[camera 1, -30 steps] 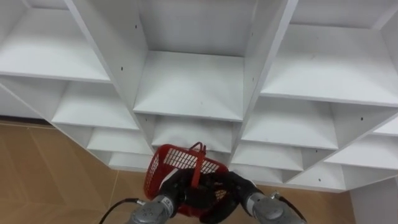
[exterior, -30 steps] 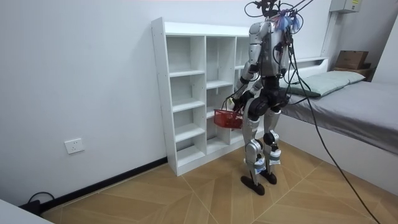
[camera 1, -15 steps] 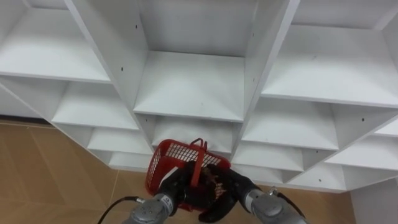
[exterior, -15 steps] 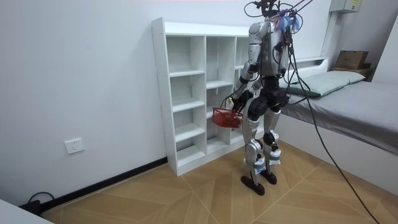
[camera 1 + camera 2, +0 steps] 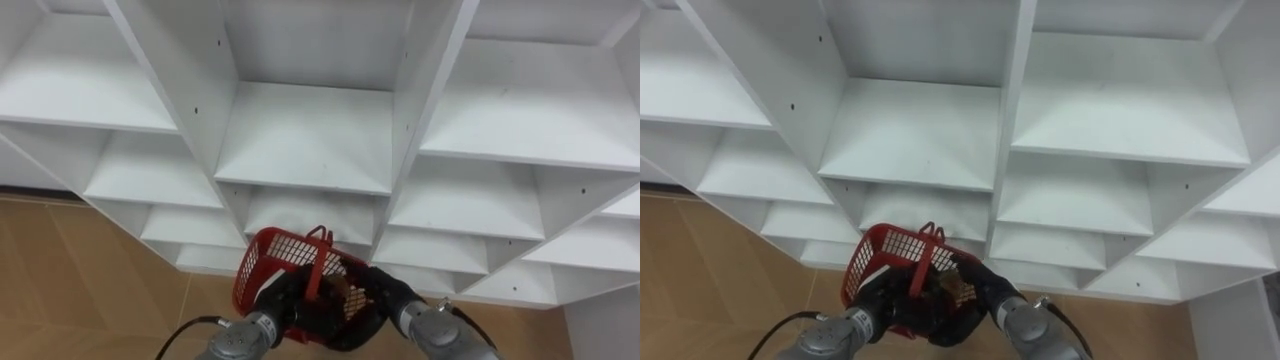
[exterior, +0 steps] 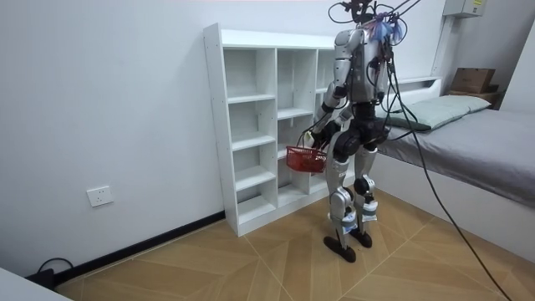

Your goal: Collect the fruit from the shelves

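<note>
Left eye view: left hand (image 5: 282, 298) fingers curl round the red basket (image 5: 280, 256) before the white closet (image 5: 305, 135). Right hand (image 5: 378, 292) is at the basket's right side; the hand is open.

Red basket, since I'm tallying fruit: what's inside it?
Inside the red basket a brownish item shows, unidentifiable. The left hand and right hand cover the rest.

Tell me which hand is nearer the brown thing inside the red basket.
Right. The right hand is over the red basket's right rim, beside the brown thing; the left hand is at its handle.
</note>
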Motion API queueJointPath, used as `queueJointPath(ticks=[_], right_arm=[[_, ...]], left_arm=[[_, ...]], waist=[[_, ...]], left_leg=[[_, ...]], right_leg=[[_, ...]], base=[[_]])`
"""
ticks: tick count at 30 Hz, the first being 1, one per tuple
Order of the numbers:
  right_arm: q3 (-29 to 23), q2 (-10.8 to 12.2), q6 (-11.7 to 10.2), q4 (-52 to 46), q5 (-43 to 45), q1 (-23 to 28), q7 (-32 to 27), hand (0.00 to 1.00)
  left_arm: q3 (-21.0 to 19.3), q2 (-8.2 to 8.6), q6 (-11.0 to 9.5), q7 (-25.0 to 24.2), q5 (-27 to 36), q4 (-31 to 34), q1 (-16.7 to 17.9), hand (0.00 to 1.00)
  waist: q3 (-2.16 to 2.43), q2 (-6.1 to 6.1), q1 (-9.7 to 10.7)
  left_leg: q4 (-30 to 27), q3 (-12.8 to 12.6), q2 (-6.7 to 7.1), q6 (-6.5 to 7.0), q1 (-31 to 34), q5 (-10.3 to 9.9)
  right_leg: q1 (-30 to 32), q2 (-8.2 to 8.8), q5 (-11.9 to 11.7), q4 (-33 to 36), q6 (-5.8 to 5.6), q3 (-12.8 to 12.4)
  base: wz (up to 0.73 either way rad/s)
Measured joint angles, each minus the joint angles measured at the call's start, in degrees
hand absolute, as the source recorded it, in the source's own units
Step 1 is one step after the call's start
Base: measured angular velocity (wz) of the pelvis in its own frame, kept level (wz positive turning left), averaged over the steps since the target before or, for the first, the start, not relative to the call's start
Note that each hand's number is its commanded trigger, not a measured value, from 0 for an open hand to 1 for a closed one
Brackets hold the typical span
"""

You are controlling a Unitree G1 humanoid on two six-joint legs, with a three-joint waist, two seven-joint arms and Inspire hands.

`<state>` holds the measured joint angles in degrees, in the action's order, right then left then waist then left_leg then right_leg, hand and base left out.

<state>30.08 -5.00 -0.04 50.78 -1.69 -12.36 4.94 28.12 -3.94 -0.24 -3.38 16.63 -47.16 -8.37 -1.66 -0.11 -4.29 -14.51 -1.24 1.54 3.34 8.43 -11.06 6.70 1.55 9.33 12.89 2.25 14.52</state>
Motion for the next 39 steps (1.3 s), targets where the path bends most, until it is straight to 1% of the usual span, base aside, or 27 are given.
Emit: queueJointPath(ticks=[2, 5, 6, 7, 8, 10, 12, 14, 15, 16, 18, 20, 22, 24, 25, 26, 27, 28, 30, 31, 32, 34, 35, 37, 39], right_arm=[[-0.5, -0.2, -0.2, -1.9, -0.4, 0.5, -0.2, 0.0], [-1.3, -0.4, -1.0, -3.5, -0.6, 1.2, -1.0, 0.0], [-2.2, -0.4, -1.2, -4.3, -0.6, 2.3, -1.3, 0.0], [-2.7, -0.4, -1.2, -6.1, -0.6, 3.7, -1.9, 0.0], [-3.5, -0.7, -1.2, -8.4, -0.5, 5.4, -2.4, 0.0], [-4.7, -0.9, -1.3, -11.0, -0.5, 7.2, -3.0, 0.0], [-5.1, -1.6, -1.3, -13.5, -1.1, 9.0, -3.9, 0.0], [-5.1, -3.0, -1.8, -16.1, -3.2, 11.0, -5.3, 0.0], [-5.3, -3.2, -2.0, -16.1, -3.6, 11.3, -5.6, 0.0], [-6.0, -3.5, -2.0, -16.0, -3.9, 12.4, -6.2, 0.0], [-7.3, -3.9, -2.0, -15.7, -4.7, 14.3, -7.3, 0.0], [-9.5, -4.2, -2.0, -15.7, -4.8, 16.8, -8.4, 0.0], [-11.6, -4.2, -2.0, -15.7, -4.8, 18.1, -9.4, 0.0], [-14.0, -4.2, -2.2, -15.9, -4.6, 19.1, -10.4, 0.0], [-15.3, -4.3, -2.8, -15.9, -4.5, 20.1, -11.2, 0.0], [-16.0, -4.6, -3.1, -15.9, -4.9, 21.0, -12.1, 0.0], [-16.2, -4.8, -3.2, -15.9, -5.3, 21.3, -12.4, 0.0], [-17.0, -5.0, -3.5, -15.5, -6.6, 21.8, -12.8, 0.0], [-18.1, -5.1, -4.5, -13.2, -8.1, 22.1, -13.6, 0.0], [-18.7, -5.2, -5.4, -10.6, -8.6, 22.0, -13.7, 0.0], [-19.8, -5.2, -5.7, -7.7, -8.3, 22.1, -13.5, 0.0], [-21.7, -5.3, -5.7, -5.7, -6.5, 22.9, -13.5, 0.0], [-22.5, -5.8, -5.8, -4.3, -4.8, 23.4, -13.5, 0.0], [-22.5, -6.7, -5.8, -1.8, -3.2, 23.8, -13.6, 0.0], [-22.5, -6.8, -5.8, 1.1, -2.2, 24.0, -13.5, 0.0]], left_arm=[[-0.3, -0.75, -0.1, 0.1, -0.6, 0.7, 0.7, 1.0], [-1.4, -1.15, -0.1, 0.7, -0.6, 0.8, 1.3, 1.0], [-1.7, -1.25, -0.1, 1.1, -0.6, 0.9, 1.5, 1.0], [-2.7, -1.22, -0.1, 1.8, -0.8, 1.5, 2.1, 1.0], [-3.9, -1.4, -0.1, 2.5, -1.8, 2.3, 2.9, 1.0], [-5.5, -1.44, -0.1, 3.4, -3.3, 2.7, 3.7, 1.0], [-6.8, -1.59, -0.1, 4.7, -3.9, 2.9, 4.9, 1.0], [-6.9, -2.92, -0.1, 6.3, -3.9, 3.4, 6.3, 1.0], [-6.9, -3.26, -0.1, 6.6, -4.0, 3.4, 6.6, 1.0], [-7.2, -3.68, -0.1, 7.3, -4.2, 3.3, 7.5, 1.0], [-8.0, -3.97, -0.3, 8.6, -5.4, 3.2, 9.3, 1.0], [-10.2, -4.11, -0.4, 9.8, -7.6, 3.2, 12.4, 1.0], [-11.3, -4.54, -0.4, 10.6, -9.0, 3.1, 13.7, 1.0], [-13.5, -4.57, -0.4, 10.8, -10.5, 3.1, 15.1, 1.0], [-14.9, -4.65, -0.3, 11.3, -11.4, 3.0, 16.4, 1.0], [-15.7, -5.08, -0.3, 12.1, -11.8, 3.0, 17.9, 1.0], [-16.0, -5.31, -0.3, 12.5, -11.8, 3.0, 18.6, 1.0], [-16.9, -5.64, -0.4, 13.1, -11.7, 2.4, 19.3, 1.0], [-18.2, -5.81, -0.7, 14.3, -11.7, -0.8, 19.2, 1.0], [-19.3, -5.8, -0.9, 14.7, -11.8, -3.1, 19.1, 1.0], [-20.3, -5.77, -1.0, 15.1, -12.2, -4.8, 19.3, 1.0], [-21.8, -5.81, -1.0, 15.3, -12.4, -6.0, 19.6, 1.0], [-22.7, -5.78, -1.0, 15.3, -12.4, -6.5, 20.2, 1.0], [-23.6, -5.8, -1.0, 15.5, -12.4, -7.1, 20.7, 1.0], [-24.1, -5.84, -1.3, 16.4, -12.4, -7.8, 20.7, 1.0]], waist=[[0.11, -0.17, 0.7], [0.28, -0.47, 1.3], [0.57, -0.72, 1.5], [0.74, -0.91, 1.4], [0.97, -1.14, 1.5], [1.01, -1.16, 1.6], [1.02, -1.17, 2.0], [1.11, -1.21, 2.4], [1.11, -1.2, 2.5], [1.16, -1.12, 2.6], [1.35, -0.96, 2.6], [1.55, -0.79, 2.7], [1.67, -0.91, 2.9], [1.64, -1.02, 3.1], [1.63, -1.04, 3.4], [1.65, -1.07, 3.9], [1.66, -1.09, 4.0], [1.57, -1.14, 4.2], [1.5, -1.15, 4.3], [1.41, -1.02, 4.3], [1.42, -0.98, 4.3], [1.4, -1.07, 4.2], [1.31, -0.86, 4.1], [1.29, -0.54, 4.0], [1.31, -0.52, 4.0]], left_leg=[[0.0, -0.1, 0.04, 0.0, -0.1, 0.0], [0.1, -0.2, 0.04, 0.0, -0.7, 0.0], [0.1, -0.2, 0.06, 0.0, -1.2, 0.0], [0.1, -0.2, 0.05, 0.0, -1.7, 0.0], [0.4, -0.4, 0.04, 0.0, -2.3, 0.0], [1.0, -0.5, 0.05, 0.01, -3.5, 0.0], [1.2, -0.6, 0.06, 0.01, -4.8, 0.0], [1.8, -0.5, 0.07, 0.01, -5.8, 0.0], [2.0, -0.5, 0.08, 0.01, -6.1, 0.0], [1.9, -0.5, 0.11, 0.01, -6.6, 0.0], [2.5, -0.8, 0.1, 0.01, -7.3, 0.0], [2.9, -1.5, 0.0, 0.01, -8.1, 0.0], [2.8, -1.6, -0.02, 0.01, -8.3, 0.0], [3.1, -1.7, -0.03, 0.02, -8.6, 0.0], [3.6, -1.7, -0.04, 0.02, -9.4, 0.0], [4.1, -1.8, -0.03, 0.02, -10.2, 0.0], [4.2, -1.8, -0.03, 0.01, -10.4, 0.0], [4.8, -1.8, -0.03, 0.01, -11.1, 0.0], [5.1, -1.7, -0.03, 0.01, -11.9, 0.0], [5.3, -1.7, -0.03, 0.0, -12.3, 0.0], [5.5, -1.7, -0.01, 0.02, -12.3, -0.1], [5.8, -1.8, 0.0, 0.05, -12.2, -0.1], [5.9, -2.1, 0.0, 0.07, -12.3, -0.1], [6.0, -2.5, -0.04, 0.13, -12.3, -0.2], [6.2, -2.7, -0.1, 0.13, -12.4, -0.2]], right_leg=[[0.0, 0.02, 0.0, 0.0, 0.0, -0.2], [-0.6, 0.0, 0.0, -0.2, -0.01, -0.3], [-1.1, 0.0, 0.0, -0.3, -0.02, -0.3], [-1.7, -0.02, 0.0, -0.3, -0.03, -0.5], [-2.0, -0.09, 0.0, -0.3, -0.06, -1.2], [-2.9, -0.16, 0.0, -0.4, -0.09, -1.9], [-4.0, -0.15, 0.1, -0.4, -0.19, -1.9], [-4.8, -0.16, 0.2, -0.5, -0.32, -1.9], [-5.0, -0.17, 0.2, -0.5, -0.32, -1.9], [-5.7, -0.21, 0.2, -1.0, -0.32, -1.9], [-6.4, -0.32, 0.2, -1.3, -0.34, -2.4], [-7.0, -0.59, 0.1, -2.2, -0.42, -3.3], [-7.1, -0.62, 0.1, -2.2, -0.43, -3.3], [-7.2, -0.63, 0.1, -2.3, -0.44, -3.4], [-7.9, -0.64, 0.1, -2.5, -0.45, -3.4], [-8.5, -0.68, 0.2, -2.6, -0.52, -3.5], [-8.9, -0.7, 0.2, -2.9, -0.54, -3.5], [-9.4, -0.8, 0.2, -3.3, -0.54, -3.6], [-10.0, -0.86, 0.2, -3.4, -0.57, -3.8], [-10.4, -0.88, 0.2, -3.5, -0.62, -3.8], [-10.7, -0.92, 0.2, -3.9, -0.63, -3.9], [-10.4, -1.0, 0.2, -4.1, -0.69, -4.3], [-10.3, -1.01, 0.1, -4.1, -0.72, -4.6], [-10.4, -1.06, 0.1, -4.1, -0.73, -5.0], [-10.4, -1.11, 0.1, -4.2, -0.73, -5.1]], base=[[-0.02], [-0.03], [0.0], [0.0], [-0.05], [-0.05], [0.0], [0.0], [0.0], [-0.03], [-0.09], [-0.15], [-0.03], [-0.02], [-0.04], [0.0], [-0.04], [0.0], [-0.02], [0.0], [0.0], [-0.02], [-0.09], [-0.1], [-0.06]])
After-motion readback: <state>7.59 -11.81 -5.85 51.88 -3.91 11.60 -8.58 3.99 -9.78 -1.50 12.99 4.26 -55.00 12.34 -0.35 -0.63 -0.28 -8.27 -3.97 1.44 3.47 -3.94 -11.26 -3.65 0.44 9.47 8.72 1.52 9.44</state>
